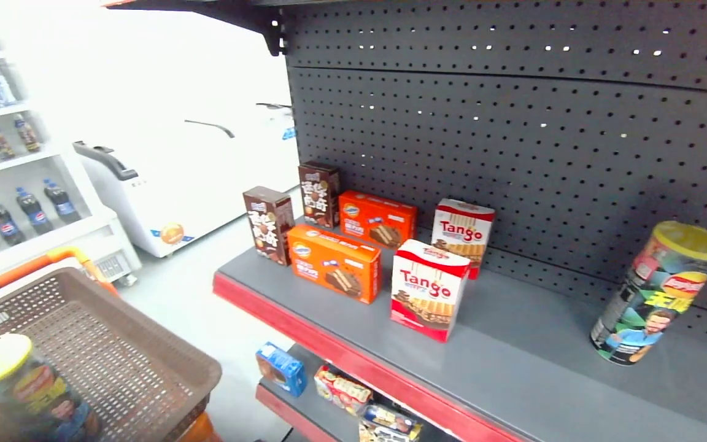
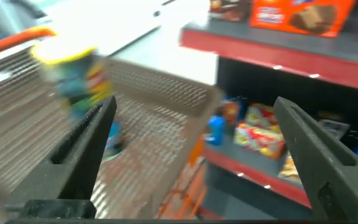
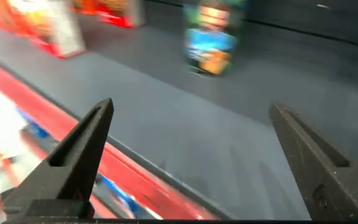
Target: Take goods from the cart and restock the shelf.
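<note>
One can (image 1: pixel 660 294) upright on shelf (image 1: pixel 531 350), well apart from boxes (image 1: pixel 430 288); second can (image 1: pixel 19 393) upright in cart basket (image 1: pixel 163 331). Left gripper (image 2: pixel 194 102) spread wide near second can; right gripper (image 3: pixel 191 106) spread wide over shelf.

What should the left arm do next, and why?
Probably ease the left pincer toward and around the chip can standing in the cart basket: the pincer is open and empty, the can stands ahead, and a matching can already sits on the shelf.
</note>
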Available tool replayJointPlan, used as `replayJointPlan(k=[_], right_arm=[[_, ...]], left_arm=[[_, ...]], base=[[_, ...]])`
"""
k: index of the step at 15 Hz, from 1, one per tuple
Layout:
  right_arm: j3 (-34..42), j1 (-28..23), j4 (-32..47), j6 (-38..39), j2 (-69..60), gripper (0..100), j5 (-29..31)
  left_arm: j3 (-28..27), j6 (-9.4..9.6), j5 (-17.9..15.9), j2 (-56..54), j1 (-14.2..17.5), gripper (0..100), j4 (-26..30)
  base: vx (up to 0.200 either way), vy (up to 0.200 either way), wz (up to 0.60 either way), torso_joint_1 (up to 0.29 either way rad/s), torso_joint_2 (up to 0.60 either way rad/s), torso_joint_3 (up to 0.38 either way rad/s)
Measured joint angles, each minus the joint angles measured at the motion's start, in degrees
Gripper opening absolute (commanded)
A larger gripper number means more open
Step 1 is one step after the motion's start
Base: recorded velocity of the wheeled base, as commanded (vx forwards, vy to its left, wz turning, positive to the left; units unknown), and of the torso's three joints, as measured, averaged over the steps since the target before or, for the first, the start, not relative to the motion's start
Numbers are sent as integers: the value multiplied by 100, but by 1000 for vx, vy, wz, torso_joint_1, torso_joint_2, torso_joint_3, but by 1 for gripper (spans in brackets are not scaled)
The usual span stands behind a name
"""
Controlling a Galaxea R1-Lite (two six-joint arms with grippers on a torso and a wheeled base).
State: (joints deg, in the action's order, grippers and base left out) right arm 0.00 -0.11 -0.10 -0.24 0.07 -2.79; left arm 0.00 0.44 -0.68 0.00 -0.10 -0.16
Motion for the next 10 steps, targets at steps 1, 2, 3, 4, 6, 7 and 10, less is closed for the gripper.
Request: replayJointPlan(k=[1, 2, 3, 4, 6, 7, 10], right_arm=[[0, 0, 5, 2, 0, 100, 0], [0, 0, 5, 0, 0, 100, 0], [0, -5, 5, 2, 0, 100, 1], [0, -5, 2, 0, 0, 100, 0], [0, -5, -4, 2, 0, 100, 4], [0, -2, 0, 0, 2, 100, 0], [0, 1, -4, 2, 0, 100, 11]], left_arm=[[0, 5, -2, 0, 0, 100, 0], [0, 13, -2, 0, 0, 100, 0], [0, 13, -2, 0, 0, 100, 0], [0, 32, -7, 0, 0, 100, 0], [0, 40, -11, 0, 2, 100, 0], [0, 43, -2, 0, 7, 100, -6], [-49, 212, 22, 0, 12, 100, -30]], base=[[0, 0, 600, 2, 2, -2], [0, 0, 600, 2, -2, 2], [0, 0, 600, 2, -2, 2], [0, 0, 600, -2, 2, 2], [0, 0, 0, 0, 0, 0], [0, 0, 0, 0, 0, 0], [0, 0, 0, 0, 0, 0]])
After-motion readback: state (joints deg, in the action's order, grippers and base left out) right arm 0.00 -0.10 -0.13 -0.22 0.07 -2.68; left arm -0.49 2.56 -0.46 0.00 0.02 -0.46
